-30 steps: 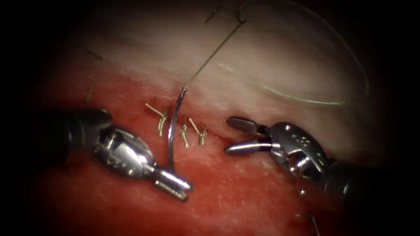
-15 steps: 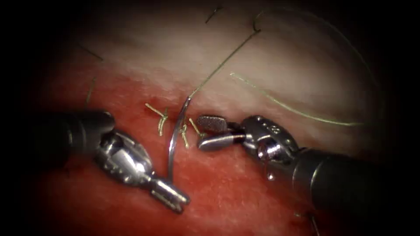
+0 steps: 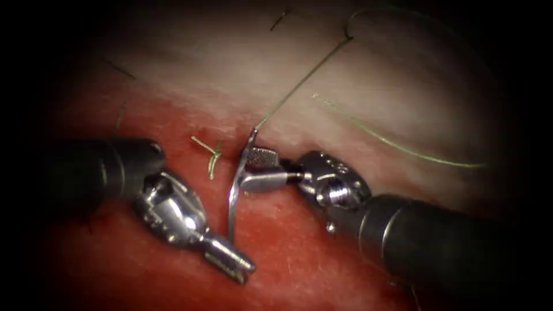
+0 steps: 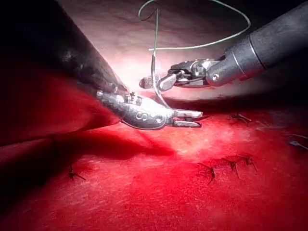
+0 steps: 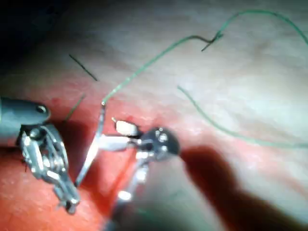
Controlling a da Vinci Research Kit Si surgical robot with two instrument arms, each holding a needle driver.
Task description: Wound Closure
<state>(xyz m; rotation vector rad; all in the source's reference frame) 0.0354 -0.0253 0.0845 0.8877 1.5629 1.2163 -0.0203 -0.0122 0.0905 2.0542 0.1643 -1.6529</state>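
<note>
You are holding the needle [image 3: 235,183] by its lower end in the left tool [image 3: 230,260], jaws pinched on it, the needle standing upright above the tissue [image 3: 299,247] and not in it. Your right tool [image 3: 246,168] has been closing in from the right over the last second and is now reaching the needle's upper curve, jaws spread on either side of it, not yet gripping. This is reading as a needle handover in progress; I judge the right jaws need to seat squarely before the left lets go. The thread [image 3: 305,80] is trailing up and right from the needle's top. Finished stitches [image 3: 211,154] are sitting just left of the needle.
</note>
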